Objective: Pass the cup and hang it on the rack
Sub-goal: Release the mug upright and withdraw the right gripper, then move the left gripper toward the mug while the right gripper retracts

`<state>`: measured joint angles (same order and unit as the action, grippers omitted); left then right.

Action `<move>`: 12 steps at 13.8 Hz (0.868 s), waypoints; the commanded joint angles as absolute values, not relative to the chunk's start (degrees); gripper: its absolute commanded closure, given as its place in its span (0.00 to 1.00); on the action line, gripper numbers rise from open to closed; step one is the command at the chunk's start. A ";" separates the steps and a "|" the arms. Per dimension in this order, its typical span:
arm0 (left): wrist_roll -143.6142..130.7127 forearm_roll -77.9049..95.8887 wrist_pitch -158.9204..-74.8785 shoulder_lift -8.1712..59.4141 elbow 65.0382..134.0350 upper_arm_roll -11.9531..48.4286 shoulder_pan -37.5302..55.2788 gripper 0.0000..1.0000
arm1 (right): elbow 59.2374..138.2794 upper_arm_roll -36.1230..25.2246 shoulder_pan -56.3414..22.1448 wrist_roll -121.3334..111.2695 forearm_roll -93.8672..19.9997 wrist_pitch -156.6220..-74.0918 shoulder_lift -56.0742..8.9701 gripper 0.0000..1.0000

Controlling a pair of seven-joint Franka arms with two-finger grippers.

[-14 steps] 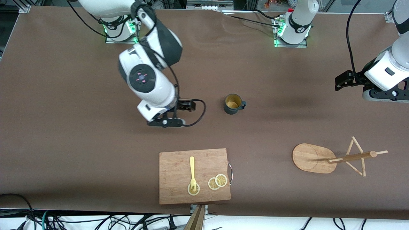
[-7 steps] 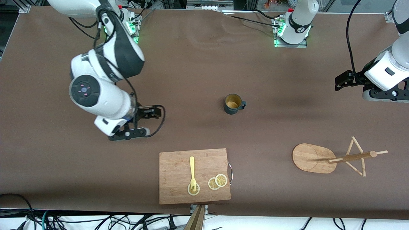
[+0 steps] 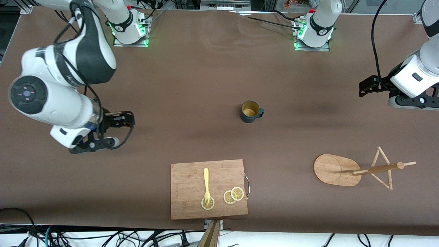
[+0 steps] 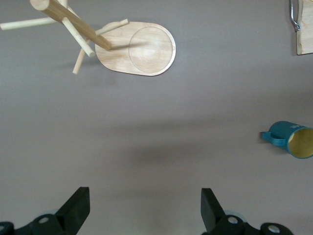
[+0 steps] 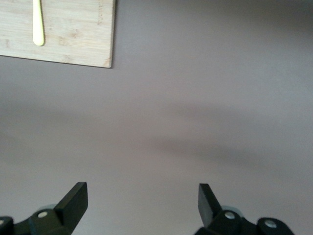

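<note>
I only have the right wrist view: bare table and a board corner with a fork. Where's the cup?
Observer: The cup stands upright mid-table, farther from the front camera than the board, handle toward the left arm's end. Your right tool is open over bare table toward the right arm's end.
Operator: And the rack?
Observer: The rack stands toward the left arm's end, nearer the front camera than the cup, with nothing on its pegs.
Operator: Is the left tool near the cup?
Observer: No. The left tool hangs open and empty over bare table at its own end.
</note>
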<state>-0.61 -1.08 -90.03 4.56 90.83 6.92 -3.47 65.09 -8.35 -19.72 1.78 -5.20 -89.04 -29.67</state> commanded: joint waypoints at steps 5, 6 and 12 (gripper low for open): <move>-4.83 3.08 -89.03 9.48 88.68 7.91 -2.29 0.00 | 73.02 -7.30 -10.82 0.79 -4.40 -88.07 -19.09 0.00; -4.92 2.99 -90.16 10.71 88.68 8.35 -1.33 0.00 | 74.26 -7.03 -9.68 0.70 -3.70 -87.81 -17.77 0.00; -6.67 2.81 -93.58 17.31 88.94 8.53 6.58 0.00 | 77.25 -7.03 -2.73 0.70 0.08 -87.71 -10.38 0.00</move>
<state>-5.44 1.98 -92.12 14.55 90.80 8.88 5.10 73.88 -8.52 -4.71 0.99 -1.32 -87.36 -14.11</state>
